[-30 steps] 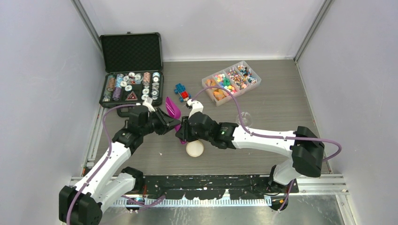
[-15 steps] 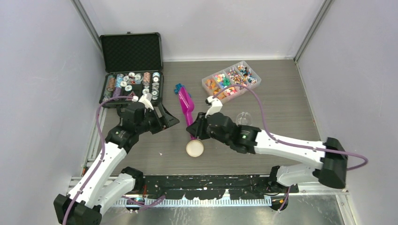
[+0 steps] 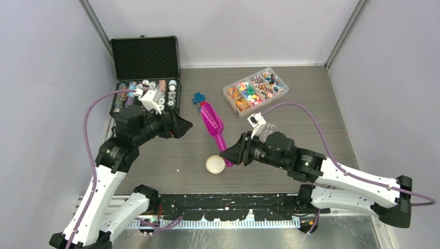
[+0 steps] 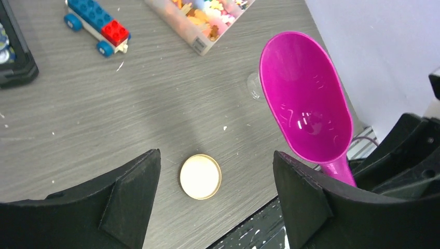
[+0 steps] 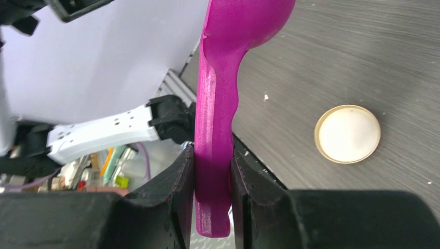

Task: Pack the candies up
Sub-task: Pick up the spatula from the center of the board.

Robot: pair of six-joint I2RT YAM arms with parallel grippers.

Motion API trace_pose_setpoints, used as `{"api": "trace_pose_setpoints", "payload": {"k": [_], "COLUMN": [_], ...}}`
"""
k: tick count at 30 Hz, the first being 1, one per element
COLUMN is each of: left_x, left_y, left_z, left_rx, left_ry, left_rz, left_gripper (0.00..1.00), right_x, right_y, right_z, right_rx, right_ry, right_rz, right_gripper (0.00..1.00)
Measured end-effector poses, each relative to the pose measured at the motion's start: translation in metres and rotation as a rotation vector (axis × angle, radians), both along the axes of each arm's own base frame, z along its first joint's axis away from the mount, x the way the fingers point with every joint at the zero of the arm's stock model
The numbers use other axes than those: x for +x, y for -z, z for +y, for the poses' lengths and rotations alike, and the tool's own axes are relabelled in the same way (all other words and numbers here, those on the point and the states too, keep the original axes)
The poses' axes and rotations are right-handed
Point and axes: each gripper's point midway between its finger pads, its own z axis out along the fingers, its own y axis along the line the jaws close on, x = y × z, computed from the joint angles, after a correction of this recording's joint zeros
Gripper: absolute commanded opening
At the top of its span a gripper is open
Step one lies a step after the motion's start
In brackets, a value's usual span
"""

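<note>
The candies point(image 3: 254, 90) lie sorted by kind in a clear compartment box point(image 4: 193, 39) at the back right of the table. My right gripper point(image 3: 232, 154) point(image 5: 212, 155) is shut on the handle of a magenta scoop point(image 3: 212, 122) point(image 5: 223, 62). The scoop's empty bowl point(image 4: 306, 104) points towards the back, above the table. My left gripper point(image 3: 175, 124) point(image 4: 215, 161) is open with nothing between its jaws, left of the scoop. A round cream disc with a gold rim point(image 3: 215, 164) point(image 4: 200, 176) point(image 5: 347, 134) lies flat just left of the right gripper.
An open black case point(image 3: 145, 57) holding round spools stands at the back left. A blue-and-red toy brick car point(image 3: 199, 100) point(image 4: 98, 26) sits behind the scoop. A small clear glass vessel point(image 3: 270, 130) point(image 4: 254, 85) stands behind the right arm.
My left gripper has let go of the scoop, opened wide and drawn back to the left. The right gripper has kept the scoop and swung it higher and rightward.
</note>
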Motion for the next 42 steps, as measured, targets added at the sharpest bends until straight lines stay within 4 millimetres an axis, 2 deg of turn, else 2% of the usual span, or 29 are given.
{"api": "trace_pose_setpoints", "payload": {"k": [5,11,14,17,22,24,27,29,33,35,36,38,39,42], "left_x": [-0.018,-0.043,-0.049,-0.052,-0.048,-0.046,-0.046,-0.045,-0.045,-0.049,-0.051,-0.052,-0.051,-0.042], "left_y": [-0.018,-0.029,-0.030,-0.029,-0.021,-0.018,-0.016,-0.019,-0.026,-0.029,-0.031,-0.033,-0.033,-0.031], "left_z": [-0.007,-0.030,-0.037,-0.044,-0.052,-0.055,-0.059,-0.061,-0.064,-0.067,-0.068,-0.069,-0.069,-0.066], "left_rx": [0.016,-0.055,-0.094,-0.130,-0.162,-0.178,-0.212,-0.236,-0.277,-0.304,-0.319,-0.342,-0.356,-0.363], "left_ry": [0.122,0.324,0.378,0.420,0.451,0.459,0.470,0.473,0.481,0.501,0.509,0.509,0.498,0.423], "left_rz": [-0.081,-0.112,-0.122,-0.120,-0.077,-0.064,-0.051,-0.053,-0.056,-0.044,-0.034,-0.016,0.000,0.019], "left_gripper": [0.80,0.84,0.83,0.77,0.76,0.69,0.45,0.33,0.00,0.00,0.00,0.00,0.00,0.00], "right_x": [-0.027,-0.054,-0.063,-0.068,-0.076,-0.078,-0.080,-0.081,-0.079,-0.078,-0.077,-0.075,-0.071,-0.053], "right_y": [-0.019,-0.018,-0.011,-0.011,-0.013,-0.015,-0.015,-0.014,-0.013,-0.011,-0.010,-0.011,-0.012,-0.013], "right_z": [-0.014,-0.018,-0.020,-0.020,-0.024,-0.025,-0.025,-0.025,-0.025,-0.027,-0.030,-0.035,-0.037,-0.046], "right_rx": [0.042,0.038,0.016,0.017,0.035,0.043,0.046,0.045,0.042,0.030,0.023,0.015,0.006,-0.035], "right_ry": [-0.113,-0.255,-0.294,-0.320,-0.352,-0.366,-0.374,-0.378,-0.369,-0.364,-0.357,-0.336,-0.313,-0.211], "right_rz": [-0.027,-0.006,0.021,0.030,0.028,0.026,0.027,0.028,0.027,0.023,0.012,-0.007,-0.016,-0.063], "right_gripper": [0.06,0.06,0.06,0.06,0.06,0.06,0.06,0.07,0.15,0.25,0.35,0.67,0.73,0.74]}}
